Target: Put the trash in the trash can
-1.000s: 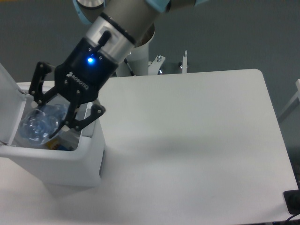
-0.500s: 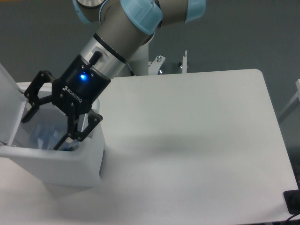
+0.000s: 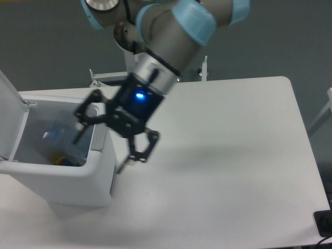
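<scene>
Bottle [image 3: 53,136] inside trash can [image 3: 62,181], lying below-left of my hand [image 3: 106,139]; long axis unreadable, blurred. Hand wide, empty, straddling can's right wall. Wrapper: can't tell, maybe colored bits in can. Worktop [image 3: 223,155] to hand's right bare; I judge drop done.

Even, soft overhead light; the black two-finger gripper [image 3: 104,139] smears with motion blur, casting a faint shadow across the white rectangular table [image 3: 228,155].
</scene>
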You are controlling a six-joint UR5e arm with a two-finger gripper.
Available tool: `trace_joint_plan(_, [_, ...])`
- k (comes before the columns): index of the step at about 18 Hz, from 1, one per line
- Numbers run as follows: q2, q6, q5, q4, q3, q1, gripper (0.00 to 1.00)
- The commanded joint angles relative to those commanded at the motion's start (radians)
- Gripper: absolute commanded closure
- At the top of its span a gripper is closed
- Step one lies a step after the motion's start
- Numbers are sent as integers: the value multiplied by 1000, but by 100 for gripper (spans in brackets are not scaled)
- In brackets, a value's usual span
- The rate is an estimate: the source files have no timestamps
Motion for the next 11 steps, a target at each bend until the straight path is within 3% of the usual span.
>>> trace_joint_plan(6, [-58,71,21,-5,-9,88,0])
trace_joint_plan(11, [-91,257,242,-11,-46,183,0])
